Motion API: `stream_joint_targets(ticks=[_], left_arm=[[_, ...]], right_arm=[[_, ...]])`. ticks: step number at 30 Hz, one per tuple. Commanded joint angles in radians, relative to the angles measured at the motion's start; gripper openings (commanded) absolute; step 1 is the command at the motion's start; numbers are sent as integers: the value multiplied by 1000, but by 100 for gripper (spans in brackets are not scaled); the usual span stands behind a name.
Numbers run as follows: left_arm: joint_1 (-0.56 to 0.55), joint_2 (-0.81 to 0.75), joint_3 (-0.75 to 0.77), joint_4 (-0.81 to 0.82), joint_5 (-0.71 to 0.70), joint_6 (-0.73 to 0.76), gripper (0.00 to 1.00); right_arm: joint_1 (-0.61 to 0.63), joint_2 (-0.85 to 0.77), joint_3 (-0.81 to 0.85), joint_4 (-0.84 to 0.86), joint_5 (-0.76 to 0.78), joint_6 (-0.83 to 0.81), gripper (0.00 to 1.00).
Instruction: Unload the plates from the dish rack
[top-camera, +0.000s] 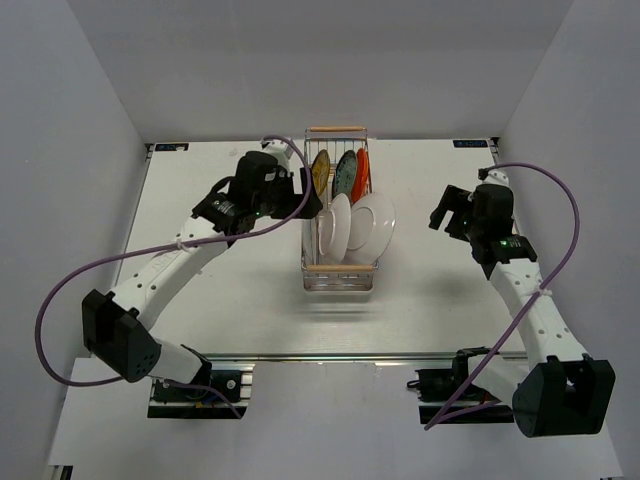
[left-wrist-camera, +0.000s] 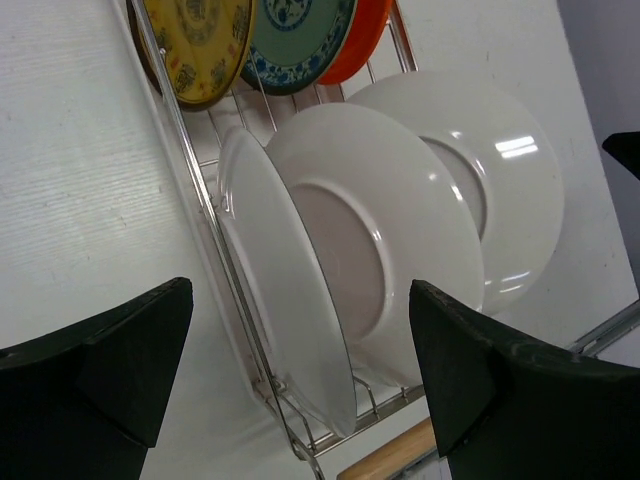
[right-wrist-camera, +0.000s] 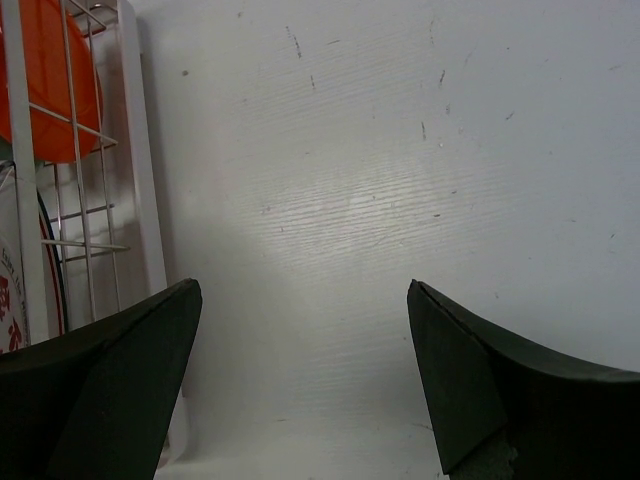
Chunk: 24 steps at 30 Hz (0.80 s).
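Observation:
The dish rack (top-camera: 339, 281) stands upright in the middle of the table. It holds a yellow patterned plate (top-camera: 320, 172), a teal plate (top-camera: 345, 172) and an orange-red plate (top-camera: 362, 168) at its far end, and white plates (top-camera: 340, 226) at its near end. My left gripper (top-camera: 308, 206) is open and empty, just left of the rack beside the white plates. In the left wrist view the white plates (left-wrist-camera: 375, 235) lean between my open fingers (left-wrist-camera: 110, 380). My right gripper (top-camera: 447, 210) is open and empty over bare table, right of the rack (right-wrist-camera: 85, 200).
Grey walls close in the table on the left, back and right. The rack has tan handle bars at its near end (top-camera: 341, 267) and far end (top-camera: 336, 129). A plate with red marks (right-wrist-camera: 14, 290) shows through the rack wires in the right wrist view.

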Motion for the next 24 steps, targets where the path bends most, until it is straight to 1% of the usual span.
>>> stream_joint_targets(ticks=[1,4,5,6,9,13,15,19,20,24], left_arm=[[-44,34,74,-62,-85,-6,98],[-87,89,103,-127,-172,-28,98],[-106,114,129,-164,-230,-37,98],[-106,114,145,-164,-263,-45,98],[-131,140,180,-218,-361,-71,93],[-173,179,218,-270,-421,-85,79],[-196,205,244,-287,-448,-94,75],[-239,249,303,-354,-524,-120,65],[-239,263,315,-363,-536,-121,59],[-276,289,355,-412,-579,-135,47]], right_arm=[[3,4,39,-4,9,-13,89],[0,7,39,-8,12,-11,89],[1,9,39,-11,18,-10,89],[3,9,39,-11,20,-10,89],[3,6,38,-13,26,-7,89],[1,12,33,-10,32,-3,89],[3,15,33,-13,33,-5,89],[0,21,33,-13,43,-5,89],[0,27,35,-16,44,-3,89],[1,30,36,-18,50,-3,89]])
